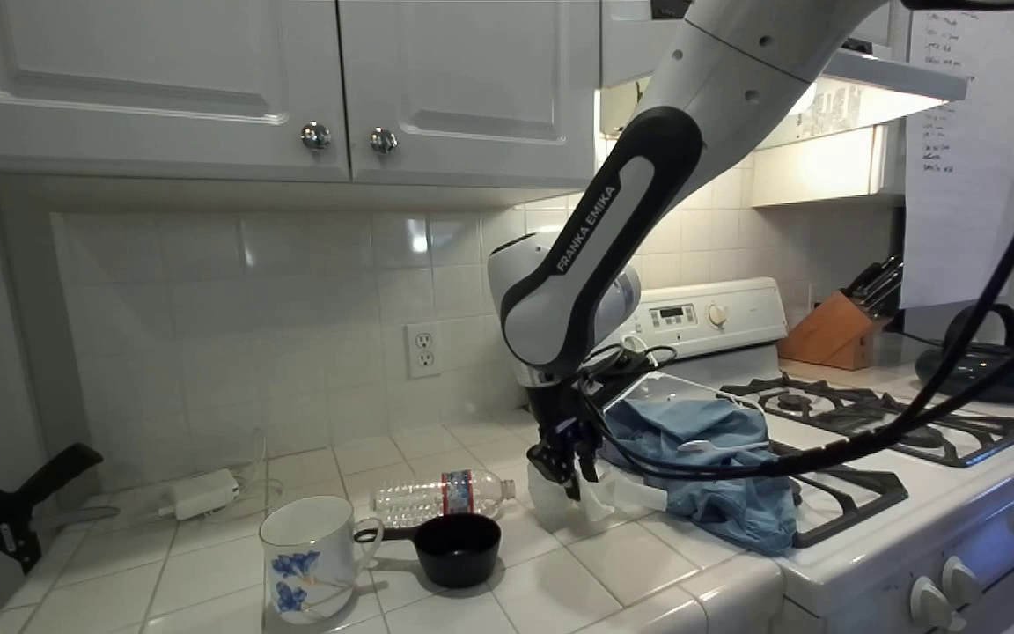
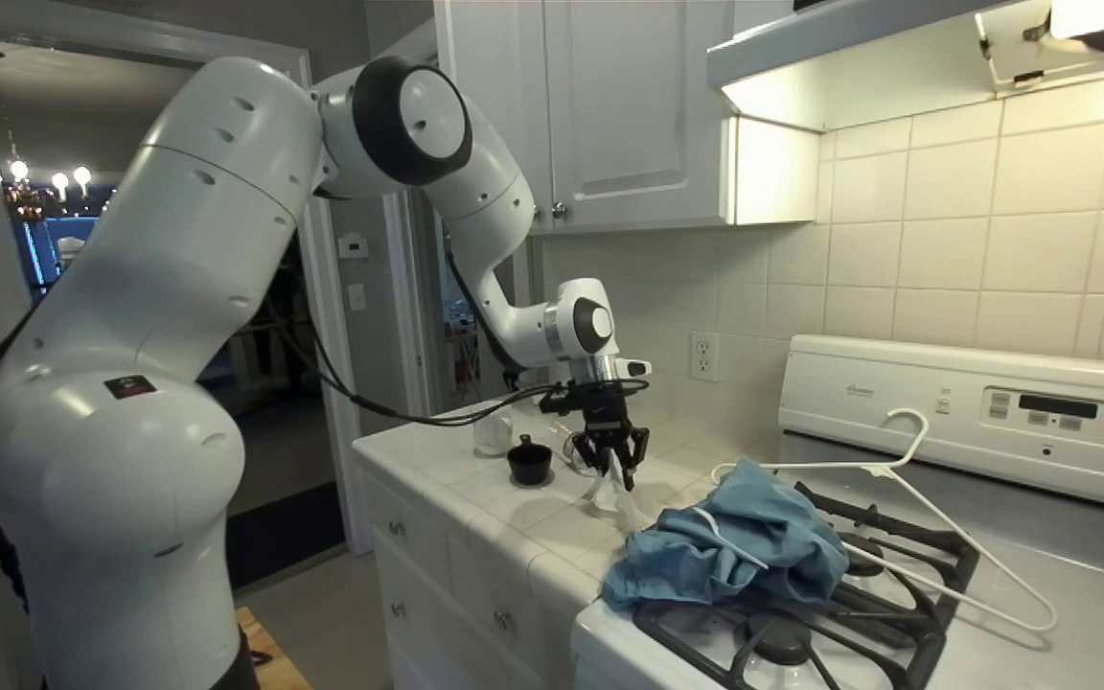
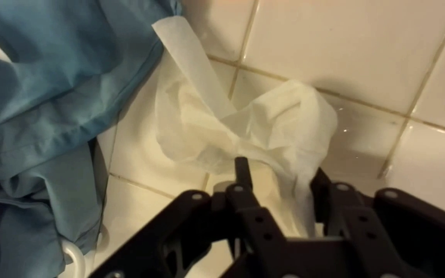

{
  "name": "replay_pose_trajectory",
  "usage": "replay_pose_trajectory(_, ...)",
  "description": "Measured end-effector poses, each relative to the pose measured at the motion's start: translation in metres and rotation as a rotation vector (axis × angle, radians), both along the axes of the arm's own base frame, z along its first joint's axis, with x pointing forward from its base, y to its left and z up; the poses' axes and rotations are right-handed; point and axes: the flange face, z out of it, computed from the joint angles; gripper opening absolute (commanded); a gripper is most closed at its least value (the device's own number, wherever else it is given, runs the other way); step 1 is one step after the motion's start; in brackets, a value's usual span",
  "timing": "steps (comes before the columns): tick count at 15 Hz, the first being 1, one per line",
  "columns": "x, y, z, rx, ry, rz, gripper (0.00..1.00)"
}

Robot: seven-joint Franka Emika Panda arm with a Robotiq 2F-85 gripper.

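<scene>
In an exterior view, we see a handled black cup (image 1: 459, 553) and clear bottle (image 1: 419, 497) on the white-tiled bench (image 1: 555, 581). In an exterior view, rumpled blue cloth (image 2: 768, 522) tops the white stove (image 2: 1050, 527). In the wrist view, the black hand (image 3: 280, 170) stands half-spread around a crumpled white sheet (image 3: 261, 119) beside the cloth.

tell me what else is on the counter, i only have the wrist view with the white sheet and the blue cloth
Observer: In an exterior view, a black handled cup stands upright there.
Operator: anything lying down
Observer: Yes, a clear plastic bottle on its side, its neck toward the white sheet and the tool.
Operator: is the blue cloth all on the tiles
Observer: No, both exterior views show the blue cloth reaching over the stove.
</scene>
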Motion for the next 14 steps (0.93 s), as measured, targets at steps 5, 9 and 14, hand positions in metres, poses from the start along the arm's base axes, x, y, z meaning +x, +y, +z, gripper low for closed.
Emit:
replay_pose_trajectory(5, -0.004, 0.004, 0.018, -0.010, 0.009, -0.002, 0.44)
replay_pose_trajectory(9, -0.006, 0.008, 0.018, -0.009, 0.016, 0.004, 0.14)
replay_pose_trajectory(14, -0.006, 0.012, 0.014, -0.002, 0.009, 0.013, 0.00)
